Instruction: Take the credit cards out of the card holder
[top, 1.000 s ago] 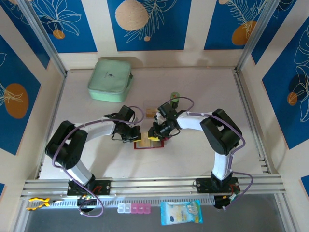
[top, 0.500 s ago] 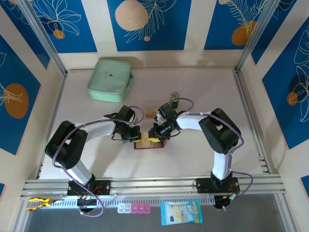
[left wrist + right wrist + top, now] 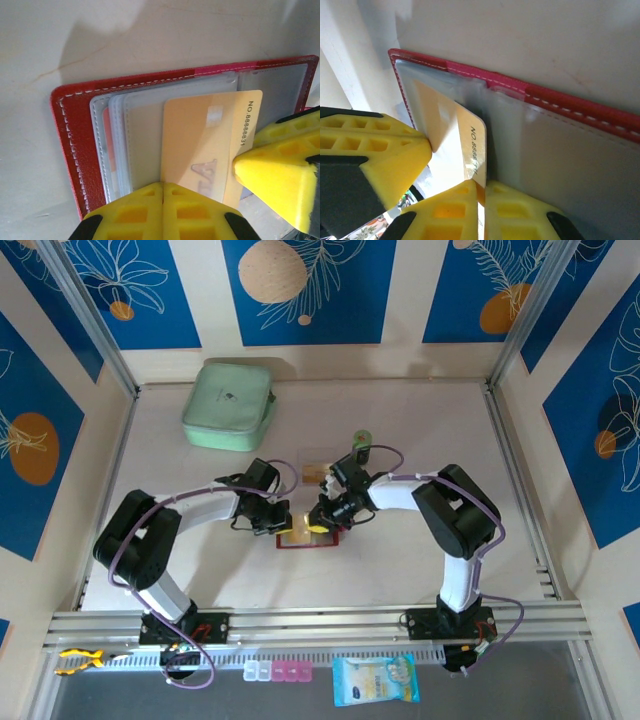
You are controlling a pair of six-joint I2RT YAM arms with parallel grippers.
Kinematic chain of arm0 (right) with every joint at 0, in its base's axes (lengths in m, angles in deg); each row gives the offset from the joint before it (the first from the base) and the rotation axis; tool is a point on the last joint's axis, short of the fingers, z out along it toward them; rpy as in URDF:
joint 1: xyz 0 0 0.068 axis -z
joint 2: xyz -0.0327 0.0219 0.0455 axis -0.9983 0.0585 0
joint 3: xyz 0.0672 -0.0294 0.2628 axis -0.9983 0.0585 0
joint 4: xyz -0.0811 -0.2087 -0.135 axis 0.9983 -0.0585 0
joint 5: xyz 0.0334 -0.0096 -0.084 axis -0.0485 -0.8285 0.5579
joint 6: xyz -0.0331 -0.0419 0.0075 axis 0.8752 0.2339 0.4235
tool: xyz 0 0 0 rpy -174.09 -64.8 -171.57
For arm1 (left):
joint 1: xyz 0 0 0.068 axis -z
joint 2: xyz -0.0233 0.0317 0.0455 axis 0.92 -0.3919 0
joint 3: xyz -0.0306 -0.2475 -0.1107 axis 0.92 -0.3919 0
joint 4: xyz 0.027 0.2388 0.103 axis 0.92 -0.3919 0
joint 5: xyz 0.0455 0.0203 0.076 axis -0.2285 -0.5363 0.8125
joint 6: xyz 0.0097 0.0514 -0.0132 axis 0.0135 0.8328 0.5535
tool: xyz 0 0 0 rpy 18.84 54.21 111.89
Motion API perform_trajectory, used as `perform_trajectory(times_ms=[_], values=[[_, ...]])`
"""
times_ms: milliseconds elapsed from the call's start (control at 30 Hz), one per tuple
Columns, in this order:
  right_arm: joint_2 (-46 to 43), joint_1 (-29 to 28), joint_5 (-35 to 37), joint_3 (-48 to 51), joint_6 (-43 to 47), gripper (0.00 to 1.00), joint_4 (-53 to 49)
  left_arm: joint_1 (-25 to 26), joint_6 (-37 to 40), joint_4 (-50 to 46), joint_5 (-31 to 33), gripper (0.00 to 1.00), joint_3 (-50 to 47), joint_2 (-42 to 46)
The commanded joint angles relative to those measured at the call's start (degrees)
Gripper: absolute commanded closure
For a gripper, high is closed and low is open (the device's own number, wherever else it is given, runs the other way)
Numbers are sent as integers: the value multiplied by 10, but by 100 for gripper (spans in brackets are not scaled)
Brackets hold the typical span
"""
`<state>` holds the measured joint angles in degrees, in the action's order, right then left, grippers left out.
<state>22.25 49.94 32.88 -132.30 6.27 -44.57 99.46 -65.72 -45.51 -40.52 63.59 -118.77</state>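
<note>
The card holder (image 3: 308,538), a dark red wallet, lies open on the table between both arms. Its clear sleeves (image 3: 135,125) are fanned, and an orange card (image 3: 111,155) shows inside one. A yellowish-tan credit card (image 3: 210,140) sticks halfway out of a sleeve. My right gripper (image 3: 481,186) is shut on that card's (image 3: 470,137) outer edge. My left gripper (image 3: 163,184) is shut, its tips pressed down on the sleeve beside the card. In the top view the left gripper (image 3: 283,526) and the right gripper (image 3: 322,521) are apart over the wallet. Another tan card (image 3: 316,473) lies on the table behind it.
A clear plastic rectangle (image 3: 320,457) lies under the loose card. A small green object (image 3: 361,443) stands just behind the right gripper. A mint-green zip case (image 3: 229,405) sits at the back left. Metal frame rails (image 3: 520,490) border the table's sides.
My right gripper's jaws have closed on the tan card's edge. The left gripper and the wallet have stayed in place.
</note>
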Motion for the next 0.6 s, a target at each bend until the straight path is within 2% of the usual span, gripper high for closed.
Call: perform_trajectory(times_ms=[0, 567], values=[[-25, 5, 4, 11, 7, 93, -16, 2, 10, -13, 9, 96, -8, -5], [-77, 18, 93, -46, 115, 94, -204, 1, -2, -5, 14, 93, -10, 27]])
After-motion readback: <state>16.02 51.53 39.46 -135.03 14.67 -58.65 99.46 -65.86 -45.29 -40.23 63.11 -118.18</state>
